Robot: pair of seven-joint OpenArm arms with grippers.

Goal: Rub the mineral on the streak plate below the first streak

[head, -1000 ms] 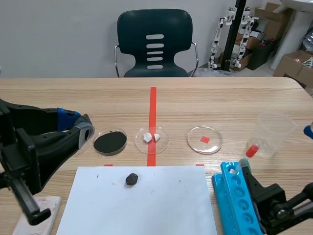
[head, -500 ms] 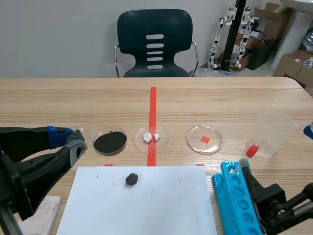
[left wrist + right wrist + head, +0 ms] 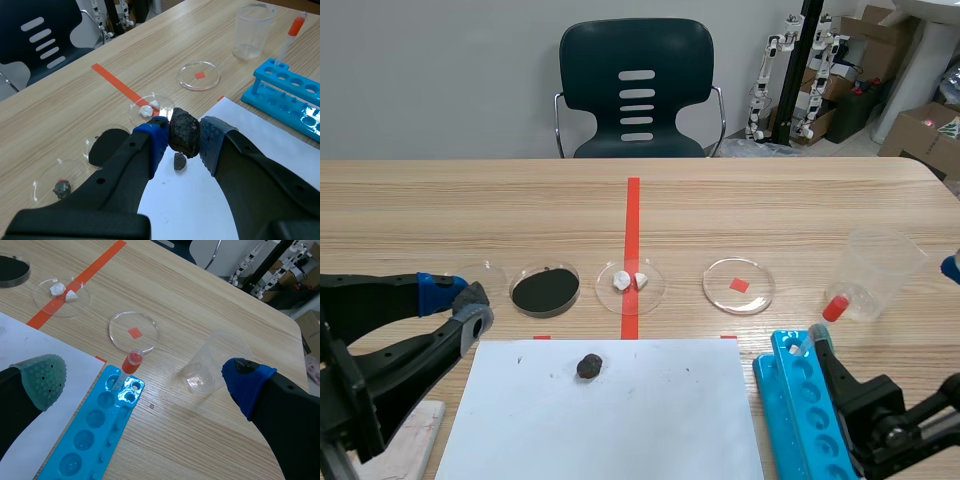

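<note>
Wooden table (image 3: 770, 215) lay under both arms. White paper sheet (image 3: 650, 410) lay ahead of and below my left pincer (image 3: 186, 136). Blue test-tube rack (image 3: 95, 435) sat just ahead of my right pincer (image 3: 144, 380), whose fingers stood wide apart on nothing. Pale streak plate (image 3: 405, 435) lay behind my left fingertips, under the arm, beside the sheet's edge. It showed faint reddish smudges, but I could not make out a distinct first streak. Left pincer was clamped on the dark mineral (image 3: 184, 131), pinched between the two pads and seemingly clear of the table, near the sheet's corner. A smaller dark lump (image 3: 179, 161) lay on the paper ahead of that pincer.

Progress, as I judged it: pick-up done, grip looked secure. Left to do: bring the mineral over the plate, press down, drag it below the first streak. No rub begun.

Mineral's long axis ran crosswise to the pads' squeeze, roughly along my fingers. One end poked just past the fingertips, pointing ahead and down toward the table.
</note>
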